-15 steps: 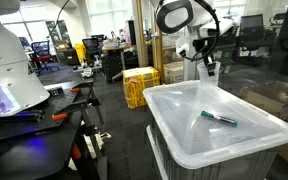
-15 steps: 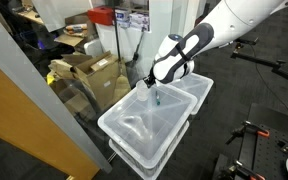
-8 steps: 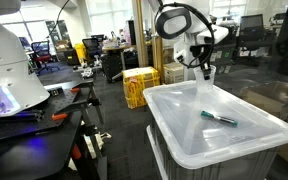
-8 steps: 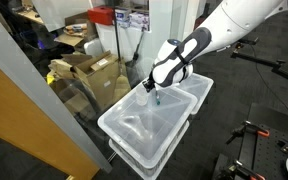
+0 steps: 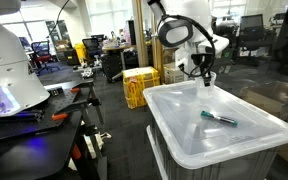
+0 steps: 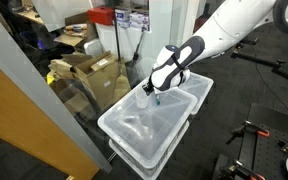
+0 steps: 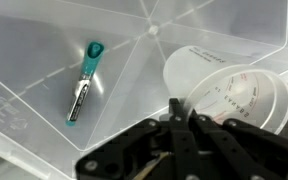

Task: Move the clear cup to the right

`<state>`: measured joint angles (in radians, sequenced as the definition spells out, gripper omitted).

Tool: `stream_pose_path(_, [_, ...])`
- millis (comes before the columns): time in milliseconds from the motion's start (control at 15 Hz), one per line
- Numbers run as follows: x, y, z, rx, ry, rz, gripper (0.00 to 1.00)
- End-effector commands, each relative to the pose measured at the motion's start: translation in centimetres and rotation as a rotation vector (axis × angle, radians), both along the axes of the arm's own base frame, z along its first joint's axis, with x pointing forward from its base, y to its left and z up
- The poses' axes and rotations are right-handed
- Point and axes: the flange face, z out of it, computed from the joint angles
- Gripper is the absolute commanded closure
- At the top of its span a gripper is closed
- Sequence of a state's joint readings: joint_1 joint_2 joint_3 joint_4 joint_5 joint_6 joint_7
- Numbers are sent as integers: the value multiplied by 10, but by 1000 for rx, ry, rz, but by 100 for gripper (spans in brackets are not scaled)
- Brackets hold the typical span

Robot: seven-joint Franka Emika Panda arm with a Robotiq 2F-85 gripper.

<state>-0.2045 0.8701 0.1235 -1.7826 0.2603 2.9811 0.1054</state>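
The clear cup [image 7: 234, 95] is a translucent whitish plastic cup, its open mouth turned toward the wrist camera, held just above the clear plastic bin's lid. My gripper [image 7: 181, 105] is shut, and the cup's near rim runs in between its fingers. In an exterior view the gripper [image 6: 154, 98] hangs low over the bin [image 6: 124, 145] with the cup [image 6: 141, 100] beside it. The gripper also shows at the bin's far end [image 5: 206, 80], where the cup can be made out beside it.
A dark teal-tipped marker [image 7: 84, 85] lies on the bin's lid, left of the cup, and also shows in an exterior view [image 5: 219, 119]. A second clear bin [image 6: 199, 85] adjoins. Yellow crates [image 5: 139, 85] and cardboard boxes [image 6: 89, 75] stand beyond.
The gripper has sunk a little toward the bin's far end and turned. The cup now shows beside it.
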Motion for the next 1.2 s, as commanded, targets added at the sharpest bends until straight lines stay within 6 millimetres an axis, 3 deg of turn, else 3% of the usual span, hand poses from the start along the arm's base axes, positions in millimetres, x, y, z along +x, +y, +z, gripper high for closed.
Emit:
stream_pose_path(0, [10, -5, -5, 6, -14, -16, 99])
stream_pose_path(467, [13, -12, -17, -6, 13, -28, 96])
stream_pose_path(600, [14, -13, -19, -5, 14, -29, 69])
stream_pose_path(867, [17, -12, -18, -9, 11, -26, 40])
stream_pose_path(1133, [18, -7, -4, -13, -9, -22, 12])
